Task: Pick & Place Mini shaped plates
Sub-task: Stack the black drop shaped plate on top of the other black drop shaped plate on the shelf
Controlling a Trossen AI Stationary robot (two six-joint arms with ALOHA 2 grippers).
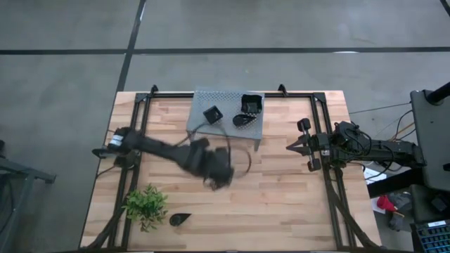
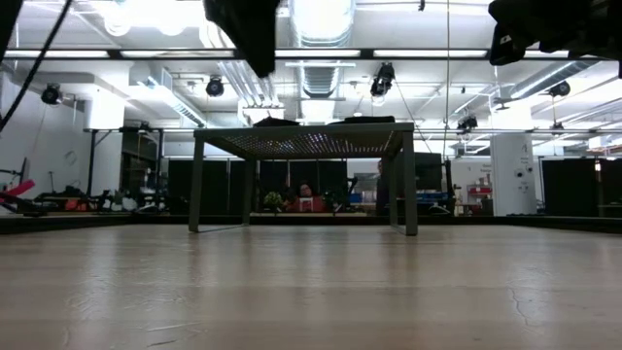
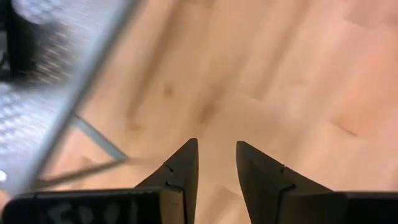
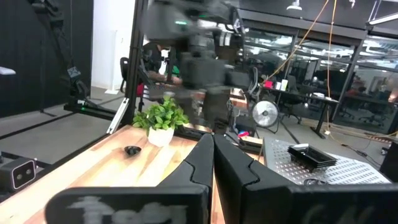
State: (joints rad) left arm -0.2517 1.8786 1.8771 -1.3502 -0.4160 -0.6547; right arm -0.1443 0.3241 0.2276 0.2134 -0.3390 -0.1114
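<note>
Left hand (image 1: pixel 219 176) hovered empty mid-table, fingers narrowly parted. Three plates (image 1: pixel 213 113) sat on rack (image 1: pixel 204 98); one plate (image 1: pixel 180 219) near front edge by plant (image 1: pixel 146 204). Risked snagging leaves reaching there.

The high view looks straight down from well above on the whole wooden counter (image 1: pixel 281 204), with the grey perforated rack (image 1: pixel 228 105) near its far edge. The low view sits at counter height and faces level across the boards to the same rack (image 2: pixel 306 143) and the room behind. The left wrist view looks closely down past its gripper (image 3: pixel 216 163) at the boards beside the rack's edge (image 3: pixel 74 81), while the right wrist view faces level across the counter, sharing the rack (image 4: pixel 348 171) and the potted plant (image 4: pixel 160 121) with the high view (image 1: pixel 145 205).
</note>
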